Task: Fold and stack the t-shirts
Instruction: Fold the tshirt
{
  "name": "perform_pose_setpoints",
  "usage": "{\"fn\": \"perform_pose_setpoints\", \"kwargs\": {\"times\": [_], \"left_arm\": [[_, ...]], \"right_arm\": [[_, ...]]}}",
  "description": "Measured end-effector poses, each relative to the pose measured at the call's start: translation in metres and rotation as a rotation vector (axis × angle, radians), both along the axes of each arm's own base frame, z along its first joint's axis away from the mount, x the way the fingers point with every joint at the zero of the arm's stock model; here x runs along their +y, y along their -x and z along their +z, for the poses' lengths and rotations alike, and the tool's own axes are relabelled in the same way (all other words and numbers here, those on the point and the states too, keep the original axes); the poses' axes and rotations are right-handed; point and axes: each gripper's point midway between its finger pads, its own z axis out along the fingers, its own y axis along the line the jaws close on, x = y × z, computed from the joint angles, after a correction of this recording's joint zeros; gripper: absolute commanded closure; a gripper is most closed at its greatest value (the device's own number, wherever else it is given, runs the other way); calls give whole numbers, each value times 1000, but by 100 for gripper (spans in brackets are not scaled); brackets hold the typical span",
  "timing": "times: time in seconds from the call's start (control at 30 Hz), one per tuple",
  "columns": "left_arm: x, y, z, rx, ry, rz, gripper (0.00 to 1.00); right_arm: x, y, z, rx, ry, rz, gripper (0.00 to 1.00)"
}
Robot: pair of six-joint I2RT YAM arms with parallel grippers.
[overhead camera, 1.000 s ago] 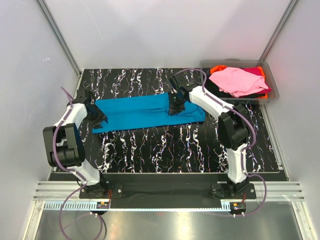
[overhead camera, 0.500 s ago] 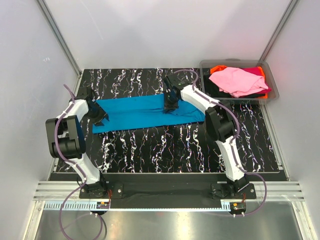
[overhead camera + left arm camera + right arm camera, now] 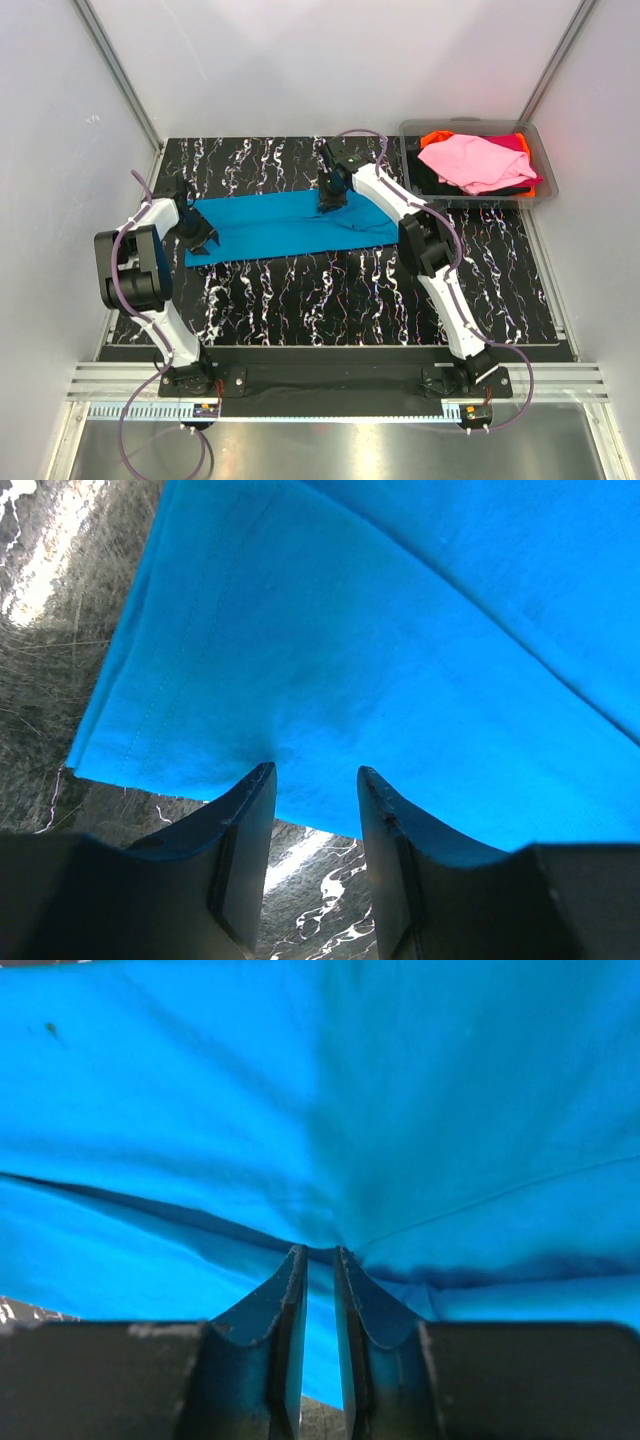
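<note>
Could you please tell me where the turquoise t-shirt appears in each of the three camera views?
Top external: the turquoise t-shirt lies as a long band across the middle of the table.
Left wrist: the shirt fills the upper and right part, with its hemmed corner at lower left.
Right wrist: the shirt fills almost the whole frame.
Shared landmark: the black marbled tabletop, which is also at the left wrist view's left edge and a sliver at the right wrist view's lower left.
</note>
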Motion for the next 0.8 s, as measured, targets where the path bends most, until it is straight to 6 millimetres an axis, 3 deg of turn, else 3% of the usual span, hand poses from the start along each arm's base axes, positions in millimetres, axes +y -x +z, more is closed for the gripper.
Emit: {"fn": "perform_pose_setpoints", "kwargs": {"times": [0.1, 0.27, 0.4, 0.5, 0.6, 0.7, 0.8], "left_arm": [[-1, 0, 4, -10, -2, -3, 57], [-6, -3, 13, -39, -6, -19, 57], [-13, -2, 13, -35, -6, -39, 57], [-14, -1, 12, -30, -9, -45, 57], [-13, 1, 11, -22, -13, -53, 58], [-13, 2, 8, -10, -13, -57, 58], [-13, 4, 3, 9, -11, -58, 58]], "right_arm": [[-1, 2, 4, 6, 2, 0, 70], [-16, 21, 9, 41, 39, 1, 50], [-43, 43, 43, 10, 83, -5, 47], [-76, 59, 74, -29, 97, -32, 48], [-127, 71, 97, -71, 103, -96, 50], [-180, 78, 92, -72, 119, -182, 48], [-219, 78, 66, -21, 146, -243, 48]]}}
